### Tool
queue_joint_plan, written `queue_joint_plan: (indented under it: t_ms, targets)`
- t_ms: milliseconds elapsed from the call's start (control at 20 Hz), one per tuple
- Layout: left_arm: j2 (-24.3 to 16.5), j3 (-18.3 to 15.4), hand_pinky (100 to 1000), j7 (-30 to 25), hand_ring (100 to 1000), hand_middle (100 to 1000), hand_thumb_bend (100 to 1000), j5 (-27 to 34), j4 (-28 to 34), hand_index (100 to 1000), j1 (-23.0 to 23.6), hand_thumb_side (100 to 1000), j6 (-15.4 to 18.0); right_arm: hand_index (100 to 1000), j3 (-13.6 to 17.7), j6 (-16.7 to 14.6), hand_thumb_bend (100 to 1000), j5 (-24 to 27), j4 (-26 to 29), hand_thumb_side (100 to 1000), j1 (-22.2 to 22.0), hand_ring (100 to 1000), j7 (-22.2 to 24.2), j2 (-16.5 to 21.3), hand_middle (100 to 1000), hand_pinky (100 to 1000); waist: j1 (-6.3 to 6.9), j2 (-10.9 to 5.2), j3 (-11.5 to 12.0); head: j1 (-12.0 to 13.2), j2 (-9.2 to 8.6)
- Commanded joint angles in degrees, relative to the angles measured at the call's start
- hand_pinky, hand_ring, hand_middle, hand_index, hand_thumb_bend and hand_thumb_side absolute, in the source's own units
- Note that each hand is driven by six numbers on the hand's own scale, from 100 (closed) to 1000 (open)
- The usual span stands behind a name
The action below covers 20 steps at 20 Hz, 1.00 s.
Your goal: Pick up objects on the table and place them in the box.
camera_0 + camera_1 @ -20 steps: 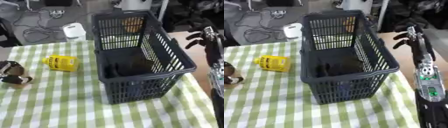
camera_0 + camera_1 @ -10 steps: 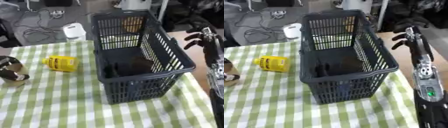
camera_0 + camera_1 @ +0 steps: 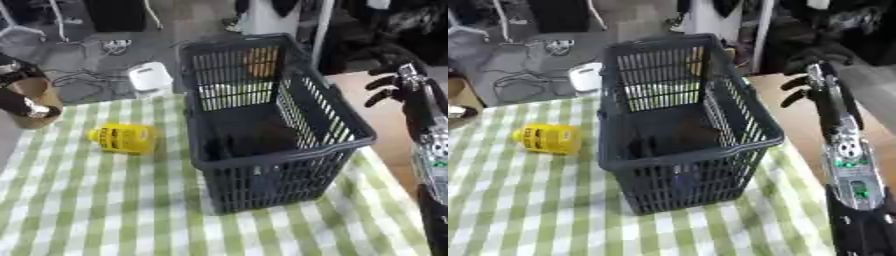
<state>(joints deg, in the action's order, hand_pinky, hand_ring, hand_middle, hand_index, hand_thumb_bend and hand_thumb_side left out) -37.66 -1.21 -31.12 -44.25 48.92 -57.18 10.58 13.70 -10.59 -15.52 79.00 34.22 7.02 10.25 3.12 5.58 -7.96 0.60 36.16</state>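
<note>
The basket is a dark grey plastic crate with slotted walls, standing upright on the green-and-white checked cloth. Something dark lies on its floor, too dim to make out. Left of the basket, apart from it, a yellow jar lies on its side on the cloth; dark print shows on its end, but it cannot be read. Beyond the basket's far left corner, past the cloth's edge, stands a small white object.

Well left of the basket, at the picture's edge and raised above the cloth, the left hand has its fingers wrapped round a tan roll. Right of the basket, over the bare wooden tabletop, the right hand is held up on its silver-jointed arm, fingers spread and loosely bent, holding and touching nothing.
</note>
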Motion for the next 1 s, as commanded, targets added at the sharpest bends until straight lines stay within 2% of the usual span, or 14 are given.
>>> queue_joint_plan:
  t_ms: [50,250,500,750,1000]
  targets:
    - [1.76,1.48,352,0.35,383,452,229,2.50,2.61,653,-3.75,100,1.39,734,-0.32,0.10,100,-0.35,1.70,664,0.41,586,0.34,-0.02,638,436,0.63,-2.20,-0.39,-0.30,0.23]
    - [6.03,3.68,348,0.71,379,446,230,5.26,4.77,653,-7.63,100,2.86,735,-0.71,0.11,100,-0.37,1.73,663,0.05,587,0.76,-0.58,638,437,0.47,-3.03,-1.21,-0.47,0.37]
    - [10.73,6.47,348,0.78,381,445,254,8.75,8.38,658,-10.92,100,4.39,735,-1.45,-0.18,100,-0.29,1.31,666,0.03,586,1.48,-1.17,638,435,0.24,-3.33,-2.04,-0.16,0.18]
    - [14.61,10.65,359,-0.12,394,457,284,12.81,13.30,672,-11.38,100,6.22,735,-2.35,-0.78,100,-0.15,0.31,668,0.17,586,2.61,-1.56,637,435,-0.06,-3.32,-2.59,0.00,-0.28]
    - [18.54,13.96,377,-2.61,414,473,319,13.58,12.72,676,-9.90,100,8.46,729,-3.41,-1.54,100,0.18,-0.50,674,0.19,585,3.94,-2.00,631,432,-0.29,-3.19,-3.14,0.12,-0.83]
